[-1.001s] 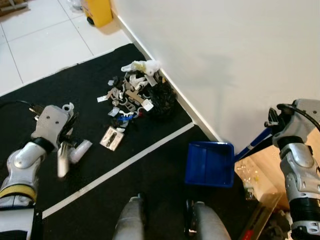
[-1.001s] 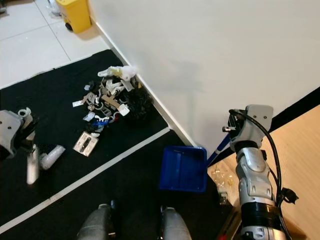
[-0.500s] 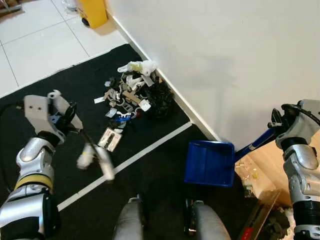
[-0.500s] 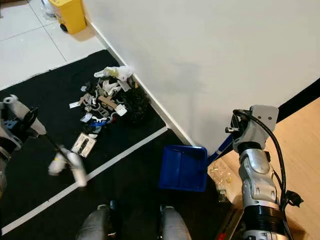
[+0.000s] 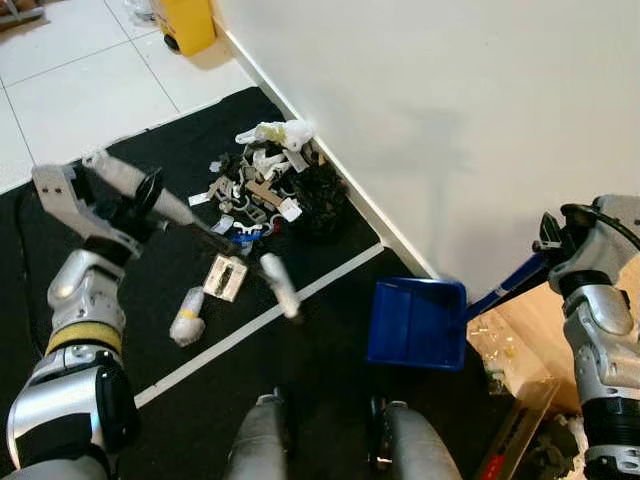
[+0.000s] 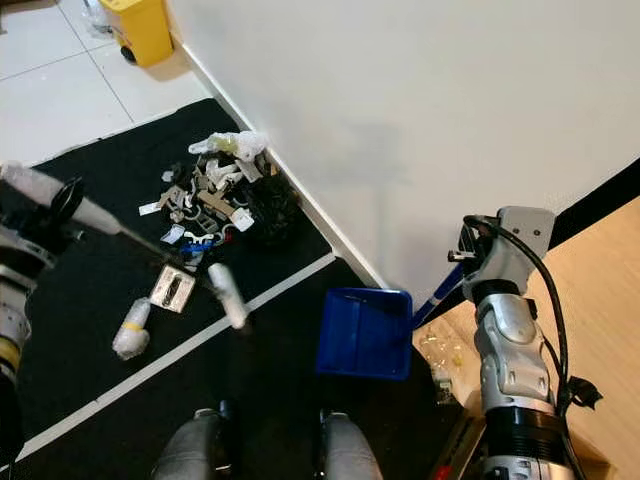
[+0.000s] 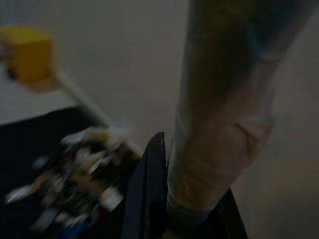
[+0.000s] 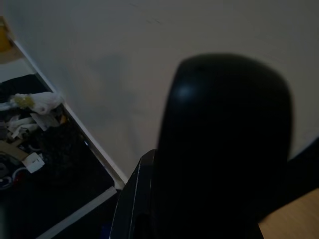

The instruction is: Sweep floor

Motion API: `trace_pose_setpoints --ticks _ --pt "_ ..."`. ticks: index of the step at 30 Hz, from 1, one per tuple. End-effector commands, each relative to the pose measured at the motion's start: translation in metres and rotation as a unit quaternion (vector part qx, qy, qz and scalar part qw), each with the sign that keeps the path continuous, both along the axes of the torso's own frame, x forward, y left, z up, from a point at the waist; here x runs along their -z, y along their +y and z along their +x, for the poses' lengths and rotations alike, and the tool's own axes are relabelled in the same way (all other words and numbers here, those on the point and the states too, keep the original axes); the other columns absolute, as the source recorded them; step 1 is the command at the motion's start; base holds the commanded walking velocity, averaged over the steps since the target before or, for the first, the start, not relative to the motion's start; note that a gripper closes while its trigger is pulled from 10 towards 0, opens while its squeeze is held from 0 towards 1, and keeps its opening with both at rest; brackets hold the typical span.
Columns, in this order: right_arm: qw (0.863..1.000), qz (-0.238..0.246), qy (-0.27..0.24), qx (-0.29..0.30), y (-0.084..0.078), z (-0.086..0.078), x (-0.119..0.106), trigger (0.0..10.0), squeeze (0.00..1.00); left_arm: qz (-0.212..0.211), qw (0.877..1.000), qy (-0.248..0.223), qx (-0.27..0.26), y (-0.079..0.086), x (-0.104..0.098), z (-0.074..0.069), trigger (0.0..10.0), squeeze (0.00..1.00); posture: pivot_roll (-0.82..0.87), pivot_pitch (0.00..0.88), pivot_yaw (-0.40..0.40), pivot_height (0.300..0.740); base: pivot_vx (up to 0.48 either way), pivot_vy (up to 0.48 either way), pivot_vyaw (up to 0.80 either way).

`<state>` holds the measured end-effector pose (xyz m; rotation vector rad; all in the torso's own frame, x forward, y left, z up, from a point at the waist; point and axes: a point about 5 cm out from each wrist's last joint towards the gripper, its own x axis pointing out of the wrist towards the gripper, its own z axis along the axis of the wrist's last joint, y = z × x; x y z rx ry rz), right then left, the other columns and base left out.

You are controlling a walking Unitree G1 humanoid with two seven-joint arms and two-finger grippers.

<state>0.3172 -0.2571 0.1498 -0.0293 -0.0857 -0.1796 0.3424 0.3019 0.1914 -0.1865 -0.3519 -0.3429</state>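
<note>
While blurred up close, litter pile (image 5: 268,190) against wall (image 5: 450,120).

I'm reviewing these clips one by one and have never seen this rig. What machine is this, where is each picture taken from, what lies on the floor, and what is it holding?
This is a humanoid robot with two silver arms. The two wide pictures come from its head camera, looking down; its own legs show at the bottom. The two dark pictures come from wrist cameras. On the black mat, against the white wall, lies a pile of litter, with a flat packet and a small bottle nearer the robot. The left gripper holds a long-handled broom, blurred. The right gripper holds the handle of a blue dustpan resting on the mat. A yellow bin stands by the wall.
</note>
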Motion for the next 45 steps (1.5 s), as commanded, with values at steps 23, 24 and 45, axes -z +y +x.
trace_pose_setpoints --ticks 23,24,45 --pt "1.000 0.012 0.008 0.006 0.002 0.000 0.011 10.0 0.00 0.330 0.943 -0.004 0.047 0.031 -0.054 -0.024 10.0 0.00 0.03 0.295 -0.024 0.740 0.000 0.000 0.00" --pt "1.000 0.012 0.009 0.006 0.002 0.000 0.012 10.0 0.00 0.359 0.932 0.015 0.045 0.034 -0.049 -0.027 10.0 0.00 0.03 0.294 -0.023 0.740 0.000 0.000 0.00" --pt "1.000 0.005 0.010 0.014 -0.005 -0.007 0.012 10.0 0.00 0.472 0.867 0.162 -0.005 0.051 0.030 -0.047 10.0 0.00 0.00 0.326 -0.028 0.740 0.000 0.000 0.00"
